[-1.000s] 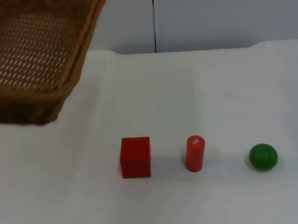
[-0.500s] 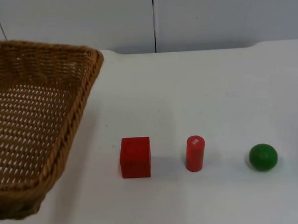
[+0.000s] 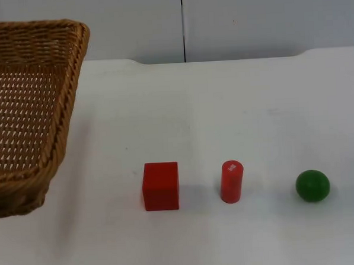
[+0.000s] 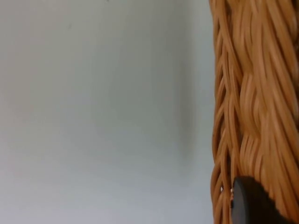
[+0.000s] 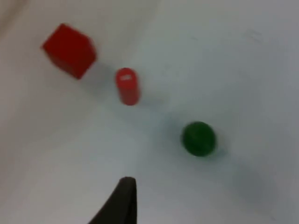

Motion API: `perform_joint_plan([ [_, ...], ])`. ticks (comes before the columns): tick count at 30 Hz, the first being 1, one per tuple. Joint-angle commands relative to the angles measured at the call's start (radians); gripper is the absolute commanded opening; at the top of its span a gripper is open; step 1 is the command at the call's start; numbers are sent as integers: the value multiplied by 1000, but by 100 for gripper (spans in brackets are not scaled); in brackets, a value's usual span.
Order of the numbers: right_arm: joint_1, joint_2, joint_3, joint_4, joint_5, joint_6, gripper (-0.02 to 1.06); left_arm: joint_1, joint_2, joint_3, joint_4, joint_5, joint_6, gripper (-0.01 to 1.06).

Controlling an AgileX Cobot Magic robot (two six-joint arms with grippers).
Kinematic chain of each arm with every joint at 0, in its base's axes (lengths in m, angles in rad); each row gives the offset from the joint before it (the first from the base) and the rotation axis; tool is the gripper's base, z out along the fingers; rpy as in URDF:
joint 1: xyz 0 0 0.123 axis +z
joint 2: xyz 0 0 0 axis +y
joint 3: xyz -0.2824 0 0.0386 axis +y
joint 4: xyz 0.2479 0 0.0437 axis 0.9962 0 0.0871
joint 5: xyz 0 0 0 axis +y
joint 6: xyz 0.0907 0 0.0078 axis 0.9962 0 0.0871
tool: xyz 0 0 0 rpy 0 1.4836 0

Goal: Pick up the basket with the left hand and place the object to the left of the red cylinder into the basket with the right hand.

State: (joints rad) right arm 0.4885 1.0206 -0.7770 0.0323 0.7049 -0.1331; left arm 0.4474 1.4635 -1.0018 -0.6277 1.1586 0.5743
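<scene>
basket (image 3: 27,105) just swung upright and further left, left gripper (image 4: 247,200) clamped on its rim; red cube (image 3: 161,186) untouched on the desk, can't tell the right jaws' state

Basket (image 3: 27,110) was woven of tan wicker, rough and ribbed, with a braided rim; the strands looked slightly glossy in the left wrist view (image 4: 252,93). Red cube (image 3: 161,186) and red cylinder (image 3: 231,182) were seen as smooth, matt painted wood or plastic. Green ball (image 3: 312,185) looked smooth, faintly shiny. Table (image 3: 235,105) was smooth matt white.
</scene>
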Motion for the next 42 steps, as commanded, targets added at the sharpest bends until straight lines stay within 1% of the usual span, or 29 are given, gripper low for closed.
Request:
perform_joint_plan([
  [1,55,52,-29,-3,-26,-18,105,3,-12,0,-47,7,14,0],
  [3,119,144,-77,-3,-61,-21,105,3,-12,0,-47,6,21,0],
  [4,119,144,-77,-3,-61,-21,105,3,-12,0,-47,6,21,0],
  [6,166,256,-132,-3,-86,-67,105,3,-12,0,-47,6,23,0],
  [8,204,368,-201,-1,-90,-102,105,3,-12,0,-45,6,23,0],
  [9,217,430,-230,-1,-92,-117,105,3,-12,0,-43,6,23,0],
  [10,217,430,-230,-1,-92,-117,105,3,-12,0,-43,6,23,0],
  [12,235,542,-297,7,-104,-162,105,3,-12,0,-41,6,23,0],
  [14,243,680,-367,103,-153,-248,105,3,-12,0,-39,6,25,0],
  [15,243,680,-367,103,-153,-248,105,3,-12,0,-39,6,25,0],
  [17,243,764,-417,222,-191,-387,105,3,-12,0,-39,6,27,0],
  [19,243,842,-453,299,-219,-494,105,3,-12,0,-37,3,27,0],
  [20,243,842,-453,299,-219,-494,105,3,-12,0,-37,3,27,0],
  [22,243,903,-480,322,-250,-567,105,3,-12,0,-37,3,27,0],
  [24,243,960,-514,322,-259,-600,105,3,-12,0,-34,3,27,0],
  [25,243,960,-514,322,-259,-600,105,3,-12,0,-34,3,27,0],
  [29,243,1079,-596,322,-259,-648,105,3,-12,0,-34,5,27,0],
  [32,243,1114,-624,322,-259,-657,103,3,-12,0,-34,5,27,0],
  [34,243,1158,-665,322,-254,-660,100,3,-12,0,-34,5,27,0],
  [36,243,1201,-698,322,-236,-660,94,3,-12,0,-34,5,27,0],
  [37,243,1201,-698,322,-236,-660,94,3,-12,0,-34,5,27,0],
  [39,243,1240,-724,339,-226,-660,80,3,-12,0,-34,5,27,0],
  [41,243,1252,-728,346,-226,-660,59,3,-12,0,-34,5,27,0],
  [42,243,1252,-728,346,-226,-660,59,3,-12,0,-34,5,27,0],
])
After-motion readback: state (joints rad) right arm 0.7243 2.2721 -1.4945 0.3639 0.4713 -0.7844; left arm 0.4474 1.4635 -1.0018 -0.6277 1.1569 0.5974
